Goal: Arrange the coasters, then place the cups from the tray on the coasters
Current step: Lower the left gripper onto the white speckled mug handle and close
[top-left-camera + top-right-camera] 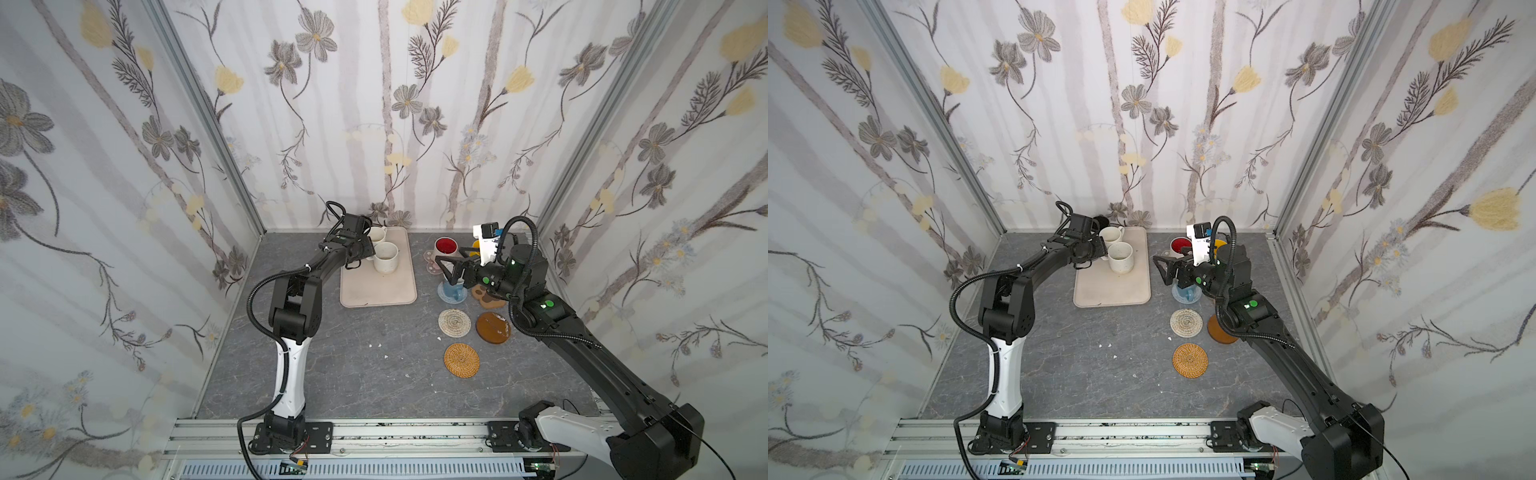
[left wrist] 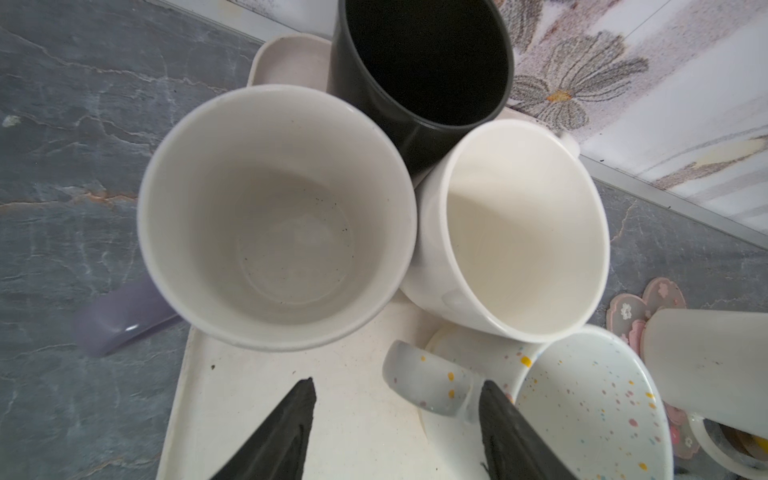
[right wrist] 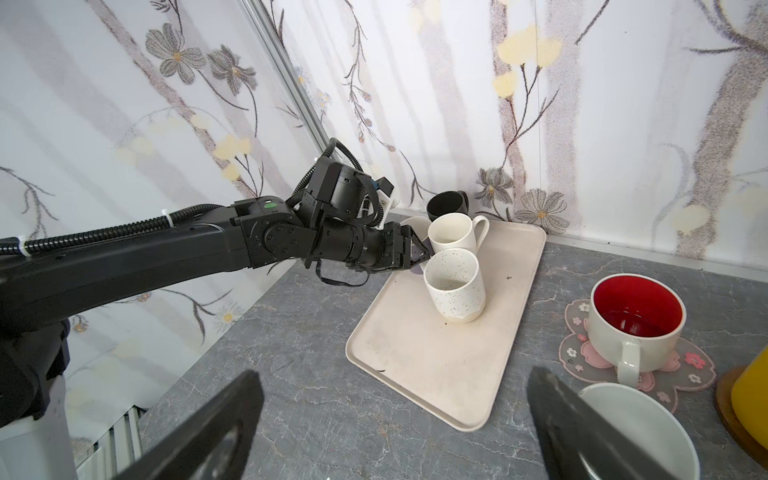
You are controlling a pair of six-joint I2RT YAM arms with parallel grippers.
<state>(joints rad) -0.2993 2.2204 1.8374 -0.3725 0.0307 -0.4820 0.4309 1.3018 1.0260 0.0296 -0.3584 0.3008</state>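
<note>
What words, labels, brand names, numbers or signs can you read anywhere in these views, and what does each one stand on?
No text can be read in any view.
Tiny dark marks on the white camera housing on the right arm: too small to read.
The small circuit board at the front rail: too small to read.
No print on the speckled cream mug, plain cream mug, black mug, white mug with red inside or beige rectangular tray.

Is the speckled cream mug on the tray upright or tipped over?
Upright: the speckled cream mug stands mouth up, base flat on the tray.
</note>
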